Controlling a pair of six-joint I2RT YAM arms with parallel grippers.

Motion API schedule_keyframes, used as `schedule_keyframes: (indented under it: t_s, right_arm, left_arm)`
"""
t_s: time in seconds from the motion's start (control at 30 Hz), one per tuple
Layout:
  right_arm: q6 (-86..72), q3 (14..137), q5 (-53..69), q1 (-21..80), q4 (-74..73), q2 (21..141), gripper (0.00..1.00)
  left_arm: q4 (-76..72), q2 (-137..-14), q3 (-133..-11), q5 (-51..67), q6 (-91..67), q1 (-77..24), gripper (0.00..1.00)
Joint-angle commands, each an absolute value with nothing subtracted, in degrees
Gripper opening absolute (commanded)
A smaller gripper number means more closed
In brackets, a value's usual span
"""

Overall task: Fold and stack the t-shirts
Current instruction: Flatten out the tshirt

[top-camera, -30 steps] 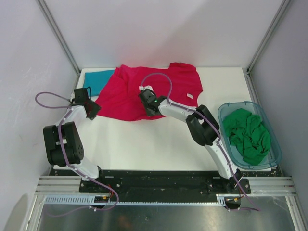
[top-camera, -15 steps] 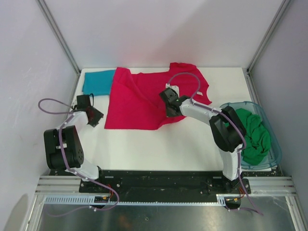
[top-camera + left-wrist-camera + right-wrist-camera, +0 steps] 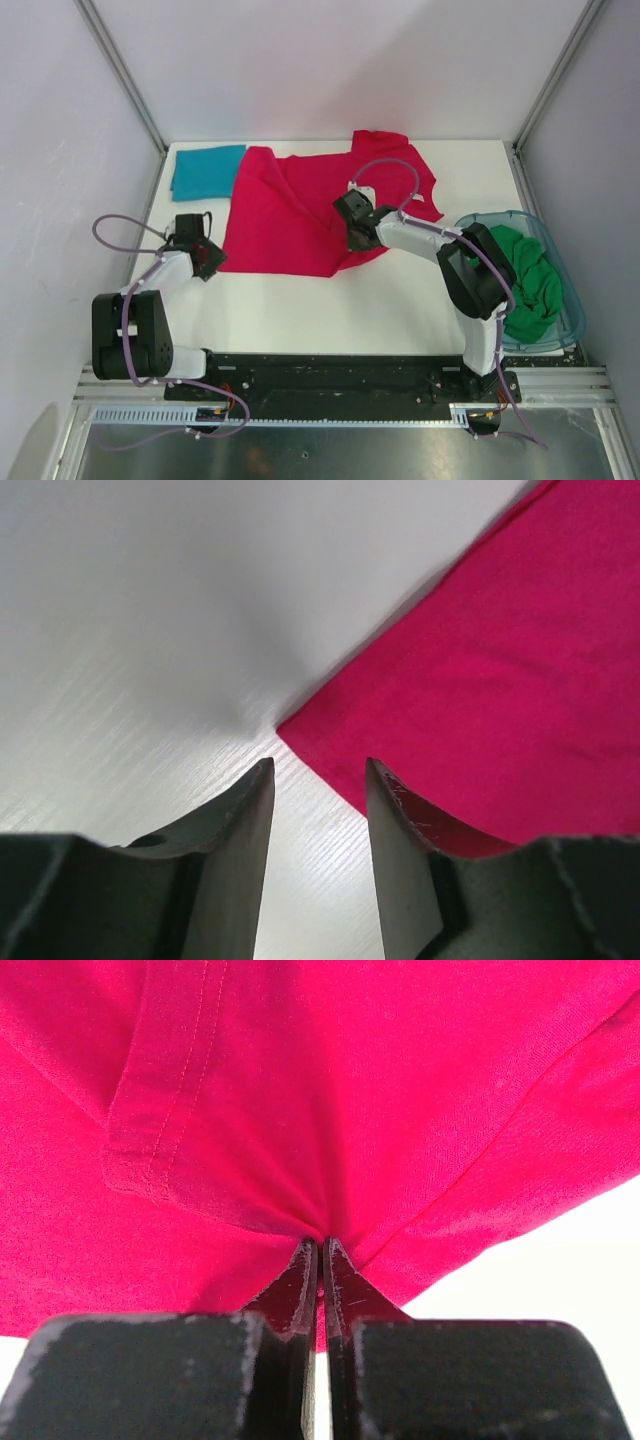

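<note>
White worktop (image 3: 300,300) boxed in by pale panel walls (image 3: 330,70).

- Logged crimson t-shirt (image 3: 285,215) spread mostly flat across the far middle, collar and sleeve end toward the right, with slack creases through the body.
- Logged teal t-shirt (image 3: 207,171) folded at the far left, just beside the crimson one.
- Logged green t-shirt (image 3: 530,285) crumpled inside the see-through tub (image 3: 500,214) at the right edge.
- Found right fingers (image 3: 292,1295) pressed together on a pinch of crimson cloth near the shirt's near-right edge, with fabric puckered into the grip beside a stitched hem.
- Found left fingers (image 3: 235,845) apart and empty, low over the worktop, with the shirt's near-left corner just ahead of the gap. Could not tell whether touching cloth.
- Judged the shirt light, limp and grippy rather than slick. Likely to sag, drag and bunch instead of moving as a sheet. No breakage risk.
- Judged the best hold to be at hem corners or seams, one near corner per arm, pinched thin through few layers and raised clear of the worktop before any fold.
</note>
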State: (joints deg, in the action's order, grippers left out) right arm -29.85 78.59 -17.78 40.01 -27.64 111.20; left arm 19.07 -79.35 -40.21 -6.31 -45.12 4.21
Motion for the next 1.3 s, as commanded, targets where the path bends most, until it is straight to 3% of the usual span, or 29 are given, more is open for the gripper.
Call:
schedule_keyframes:
  t_s: [0.0, 0.57, 0.67, 0.83, 0.97, 1.13, 1.27]
  right_arm:
    - [-30.8, 78.4, -16.6, 40.2, -25.7, 108.1, 0.02]
    - [-30.8, 78.1, -15.3, 39.5, -25.1, 107.8, 0.01]
    - [-30.7, 78.1, -15.4, 39.4, -25.2, 107.7, 0.01]
    - [-30.6, 77.7, -15.0, 39.4, -25.4, 107.3, 0.01]
    - [-31.2, 75.5, -11.2, 39.5, -24.1, 106.0, 0.03]
    - [-32.8, 70.0, -7.4, 43.4, -21.9, 102.9, 0.16]
    - [-32.7, 67.2, -8.4, 47.5, -21.4, 99.7, 0.37]
  left_arm:
    - [19.4, -77.3, -39.3, -11.1, -46.9, 3.4, 0.47]
    - [19.5, -85.9, -43.8, -13.5, -47.9, 0.6, 0.44]
    - [19.5, -87.0, -44.1, -15.0, -48.0, -0.6, 0.33]
    - [21.1, -84.8, -43.8, -18.9, -48.7, -1.2, 0.05]
    - [25.2, -79.3, -42.9, -24.1, -49.3, -1.2, 0.0]
    - [29.3, -71.7, -39.5, -29.5, -51.1, 0.8, 0.0]
    - [29.7, -67.4, -36.1, -28.7, -51.3, 3.7, 0.0]
